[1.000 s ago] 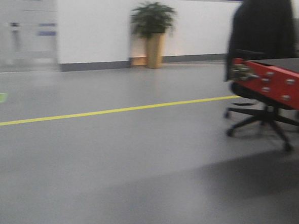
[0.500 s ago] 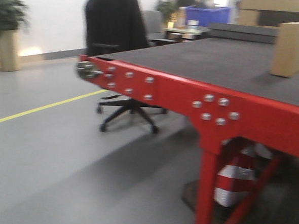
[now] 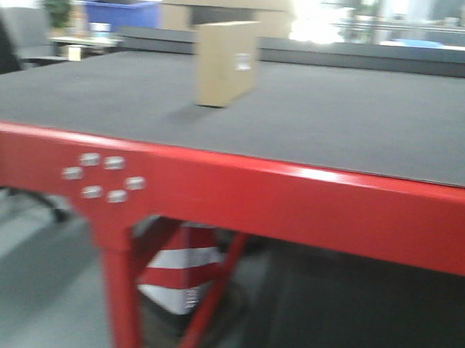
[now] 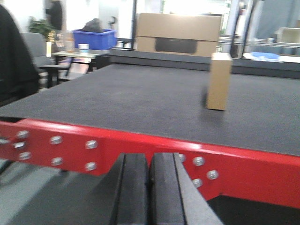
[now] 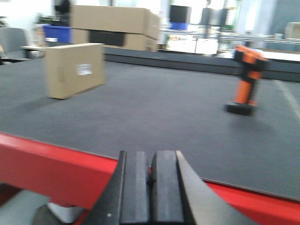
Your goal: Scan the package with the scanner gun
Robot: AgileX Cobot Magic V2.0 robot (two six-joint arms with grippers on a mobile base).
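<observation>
Jaws on both arms are pressed together with nothing between them: the left gripper (image 4: 149, 187) and right gripper (image 5: 151, 187) sit low at the near edge of the surface (image 3: 338, 125), level with its red frame (image 3: 294, 201) and well apart from everything on it, a tucked posture that suits arriving rather than reaching. The package (image 5: 75, 70) stands upright on a narrow edge toward the left of the surface, in front of the stacked cartons (image 5: 112, 26). Its broad face carries the white label (image 5: 83, 70) and is turned to the right, probably so a scanner beam can meet the barcode without the box being lifted or turned. The scanner (image 5: 246, 79) stands on its flat black foot well to the right of the box, orange handle upright, which leaves the handle free for a sideways grasp; it lies on the right arm's side. Blur softens all three views. Under the surface stands a striped cone (image 3: 179, 273).
</observation>
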